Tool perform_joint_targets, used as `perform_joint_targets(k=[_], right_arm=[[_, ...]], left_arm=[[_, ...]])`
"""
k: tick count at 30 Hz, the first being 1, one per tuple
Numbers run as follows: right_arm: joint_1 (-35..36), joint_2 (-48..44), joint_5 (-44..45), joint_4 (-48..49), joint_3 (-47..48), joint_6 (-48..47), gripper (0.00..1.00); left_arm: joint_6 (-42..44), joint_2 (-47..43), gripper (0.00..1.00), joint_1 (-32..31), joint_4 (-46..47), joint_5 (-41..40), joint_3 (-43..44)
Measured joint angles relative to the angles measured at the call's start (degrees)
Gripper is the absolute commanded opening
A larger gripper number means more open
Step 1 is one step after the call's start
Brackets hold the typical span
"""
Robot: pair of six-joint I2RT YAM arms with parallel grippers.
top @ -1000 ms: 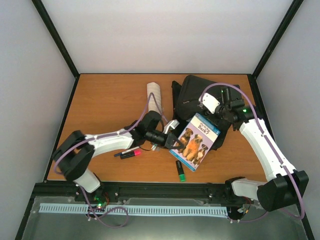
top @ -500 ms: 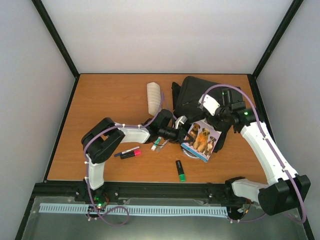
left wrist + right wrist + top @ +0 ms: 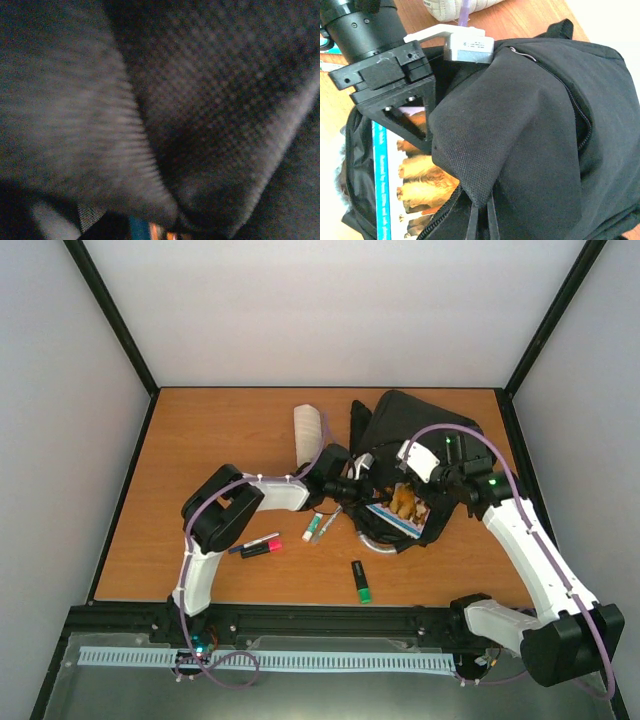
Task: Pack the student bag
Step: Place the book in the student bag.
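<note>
**Wooden table point(image 3: 200, 440), rear right: student bag point(image 3: 415, 425) open**

A dog book point(image 3: 398, 512) sits half inside the bag. Right gripper point(image 3: 440, 472): closed on the raised flap. Left gripper point(image 3: 368, 487): fingers buried in the opening, slightly open. Its camera shows only blurred dark fabric.

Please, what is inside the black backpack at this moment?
A book with dogs on its cover lies partly inside the black backpack; part of it shows at the open zip. Whatever is deeper is covered by the black fabric.
</note>
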Motion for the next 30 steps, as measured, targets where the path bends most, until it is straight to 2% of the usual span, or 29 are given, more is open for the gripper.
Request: perform_joint_targets(k=[1, 7, 10, 14, 19, 20, 23, 28, 30], right_arm=[[0.00, -0.13, 0.02, 0.52, -0.37, -0.07, 0.03], [0.02, -0.52, -0.31, 2.40, -2.40, 0.48, 0.03], [0.02, -0.59, -0.37, 3.58, -2.91, 1.70, 0.03], [0.02, -0.90, -0.33, 5.05, -3.39, 3.82, 0.03], [0.09, -1.36, -0.33, 6.56, -4.79, 6.75, 0.03], [0.09, -1.46, -0.33, 6.97, -5.14, 7.39, 0.03], [0.13, -2.58, -0.11, 8.68, -6.73, 9.64, 0.03], [0.13, -4.76, 0.17, 11.63, -9.49, 12.79, 0.03], [0.13, -5.35, 0.11, 12.63, -10.51, 13.64, 0.03]], left_arm=[[0.46, 0.42, 0.38, -0.02, -1.16, -0.79, 1.05], [1.90, -0.26, 0.57, 0.20, -8.61, -6.86, 2.43], [2.73, -3.52, 0.66, 0.22, -13.40, -11.17, 1.68], [4.35, -10.25, 0.71, -0.02, -20.13, -17.68, 0.94], [5.20, -19.76, 0.71, -1.81, -24.76, -26.27, -0.94], [5.16, -21.81, 0.69, -2.54, -25.03, -28.33, -2.12], [3.72, -27.02, 0.54, -5.42, -25.18, -32.22, -6.97], [0.52, -28.87, 0.08, -12.13, -25.44, -37.18, -13.97], [-0.22, -27.80, 0.01, -14.21, -25.66, -38.34, -14.91]])
